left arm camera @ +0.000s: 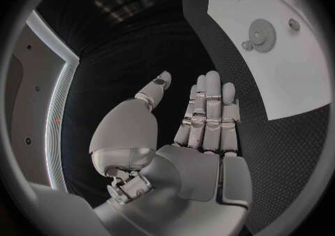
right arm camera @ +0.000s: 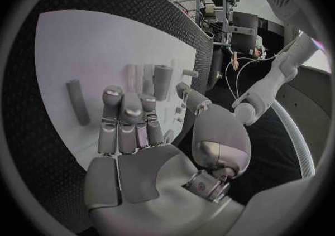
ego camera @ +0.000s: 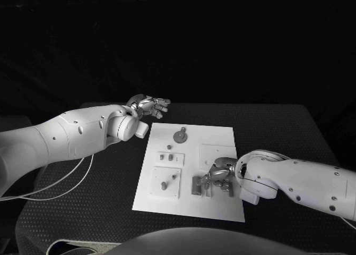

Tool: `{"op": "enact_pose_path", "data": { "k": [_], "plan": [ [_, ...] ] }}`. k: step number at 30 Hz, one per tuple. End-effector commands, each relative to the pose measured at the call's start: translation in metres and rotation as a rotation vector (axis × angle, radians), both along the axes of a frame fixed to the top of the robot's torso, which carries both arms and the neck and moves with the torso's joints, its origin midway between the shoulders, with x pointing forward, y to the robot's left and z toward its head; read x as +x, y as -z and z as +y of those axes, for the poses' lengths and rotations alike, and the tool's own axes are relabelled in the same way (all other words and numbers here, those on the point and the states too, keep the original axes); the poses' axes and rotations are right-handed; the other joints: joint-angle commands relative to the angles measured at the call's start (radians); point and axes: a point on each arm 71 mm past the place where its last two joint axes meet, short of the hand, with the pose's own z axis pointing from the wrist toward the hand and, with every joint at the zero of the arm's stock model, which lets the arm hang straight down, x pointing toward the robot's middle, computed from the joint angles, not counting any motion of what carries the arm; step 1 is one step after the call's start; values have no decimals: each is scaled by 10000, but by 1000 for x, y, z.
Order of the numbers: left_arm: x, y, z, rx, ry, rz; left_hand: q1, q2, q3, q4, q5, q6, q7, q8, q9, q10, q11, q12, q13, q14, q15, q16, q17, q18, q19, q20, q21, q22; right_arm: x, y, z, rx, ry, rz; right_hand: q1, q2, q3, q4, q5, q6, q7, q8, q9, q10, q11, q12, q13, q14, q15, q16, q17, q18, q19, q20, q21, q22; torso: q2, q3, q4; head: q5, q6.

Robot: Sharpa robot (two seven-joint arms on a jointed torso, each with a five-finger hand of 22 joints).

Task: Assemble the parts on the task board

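Observation:
The white task board [ego camera: 217, 143] lies in the middle of the black table. A grey gear [ego camera: 180, 137] sits near the board's far edge, and the left wrist view shows the gear [left arm camera: 262, 35] with a small peg [left arm camera: 293, 24] beside it. Two short pegs [ego camera: 166, 156] stand left of centre, and another peg [ego camera: 164, 185] stands on a square plate. My left hand [ego camera: 148, 105] hovers off the board's far left corner, its fingers [left arm camera: 209, 107] straight and holding nothing. My right hand [ego camera: 220, 172] is low over the board's near right part, beside a grey block [ego camera: 198, 186]. Its fingers [right arm camera: 125, 116] are curled over the board, holding nothing.
In the right wrist view a grey rod [right arm camera: 77, 102] lies flat on the board [right arm camera: 91, 46], and upright grey pieces [right arm camera: 161, 80] stand just past the fingertips. A white cable [ego camera: 70, 178] trails over the table [ego camera: 285, 127] at the left.

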Motion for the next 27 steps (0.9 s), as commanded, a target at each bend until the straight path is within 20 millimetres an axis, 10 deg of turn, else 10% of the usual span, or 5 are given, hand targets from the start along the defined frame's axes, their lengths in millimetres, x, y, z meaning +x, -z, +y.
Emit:
{"op": "enact_pose_path", "data": {
  "k": [1, 27],
  "plan": [
    [0, -1, -2, -94, 138, -36, -39, -1, 8, 62, -47, -47, -10, 54, -14, -68, -12, -7, -10, -4, 52, -53, 12, -5, -56, -303, -45, 18, -1, -6, 1, 487, -333, -500, 294, 13, -170, -238, -22, 101, -44, 64, 26, 125, -19, 42, -14, 70, -76, 26, -37, 292, 65, -46, 44, -31, -2, -5, -9, 5, -3],
    [-1, -1, -2, -103, 200, -4, -32, 10, 13, 66, -46, -42, -11, 66, -19, -59, -14, 2, -7, 3, 52, -52, 27, -6, -53, -301, -47, 31, -7, -10, 11, -1516, -3096, -3693, 1557, 187, -758, -847, -45, 808, -288, 298, 148, 762, -249, 240, -28, 263, -193, -36, -203, 292, 252, -1, 83, -289, 0, -9, 7, 8, -23]
  ]
}}
